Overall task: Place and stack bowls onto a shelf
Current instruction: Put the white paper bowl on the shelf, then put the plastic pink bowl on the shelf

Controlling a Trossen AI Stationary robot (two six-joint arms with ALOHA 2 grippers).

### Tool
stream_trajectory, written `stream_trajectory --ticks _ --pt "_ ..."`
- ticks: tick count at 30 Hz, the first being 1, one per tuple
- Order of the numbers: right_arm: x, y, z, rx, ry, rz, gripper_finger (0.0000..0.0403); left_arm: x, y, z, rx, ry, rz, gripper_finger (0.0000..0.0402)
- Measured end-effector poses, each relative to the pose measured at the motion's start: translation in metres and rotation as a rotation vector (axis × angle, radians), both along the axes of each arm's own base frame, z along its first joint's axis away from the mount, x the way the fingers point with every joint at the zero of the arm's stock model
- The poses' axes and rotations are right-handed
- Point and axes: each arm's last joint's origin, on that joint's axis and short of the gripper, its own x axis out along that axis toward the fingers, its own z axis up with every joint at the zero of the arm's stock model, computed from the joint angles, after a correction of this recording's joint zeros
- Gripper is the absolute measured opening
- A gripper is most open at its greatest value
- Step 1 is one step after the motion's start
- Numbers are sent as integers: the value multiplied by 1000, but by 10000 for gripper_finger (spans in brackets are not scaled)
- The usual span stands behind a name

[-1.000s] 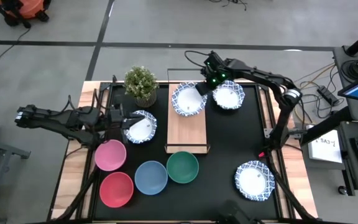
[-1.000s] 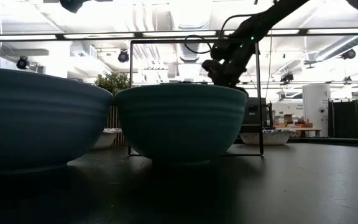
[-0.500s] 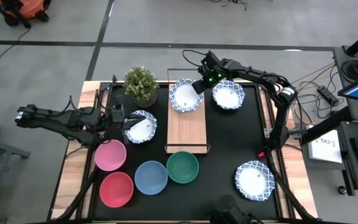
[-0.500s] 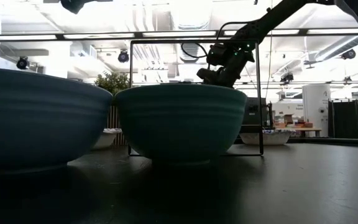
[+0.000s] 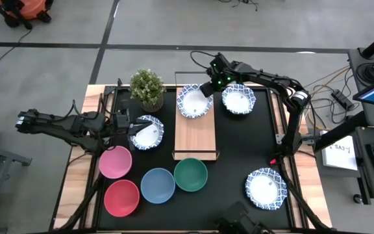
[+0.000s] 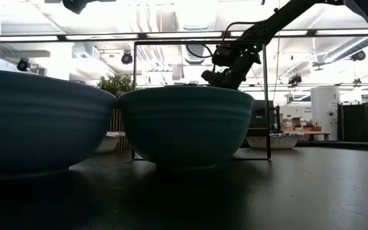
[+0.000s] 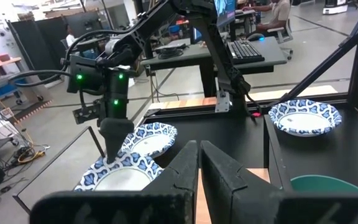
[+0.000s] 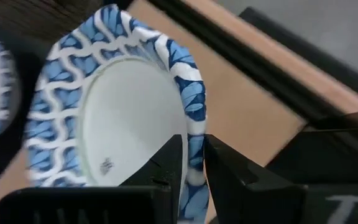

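My right gripper [image 5: 208,91] was clamped on the rim of a patterned bowl [image 5: 194,102], one finger inside and one outside, as the right wrist view showed [image 8: 191,155]. That bowl sat over the far end of the shelf [image 5: 195,133], tilted, and I could not tell whether it touched the board. A second patterned bowl [image 5: 239,99] lay on the mat [image 5: 239,149] just right of the shelf, close beside the one I gripped. My left gripper [image 5: 130,125] was at the left side of the table, at the rim of a third patterned bowl [image 5: 147,132]; its fingers stood nearly together in the left wrist view [image 7: 199,168], with nothing seen between them there. The fourth patterned bowl [image 5: 265,188] sat at the near right. Pink [image 5: 115,162], red [image 5: 122,197], blue [image 5: 158,185] and green [image 5: 191,174] bowls were grouped at the near left, the green one just before the shelf's near end. A plant [image 5: 147,88] stood at the far left.
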Motion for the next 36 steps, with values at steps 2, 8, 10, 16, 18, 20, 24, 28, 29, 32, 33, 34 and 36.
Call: stream_trajectory --ticks 2,8,10,16,18,20,24,28,29,32,33,34,36 --pt "-1 -1 0 -37 28 -7 59 0 0 0 0 -1 0 0" --pt "0 0 0 -45 32 -3 59 0 0 0 0 -2 0 0" --pt "-2 0 2 -47 27 -4 59 0 0 0 0 -2 0 0" --pt "-8 20 37 -85 -58 120 59 0 0 0 -18 -5 2 0" --pt "-8 37 51 -117 -80 183 59 2 0 -1 -42 -4 5 0" --pt "-8 57 63 -158 -104 248 59 5 -1 -3 -67 6 8 0" --pt "-15 102 82 -243 -175 369 59 14 -2 -10 -130 38 19 0" --pt "-30 148 83 -305 -241 489 59 27 -6 -21 -210 91 -10 0" --pt "-36 158 82 -322 -258 520 59 30 -7 -24 -234 110 -24 0" --pt "-51 183 76 -357 -323 575 59 39 -10 -32 -309 153 -59 0" --pt "-56 189 73 -371 -347 590 59 41 -11 -34 -315 167 -69 0" --pt "-62 195 69 -379 -360 606 59 43 -11 -36 -317 179 -71 0" --pt "-72 206 61 -397 -384 636 59 46 -12 -39 -324 193 -68 0"
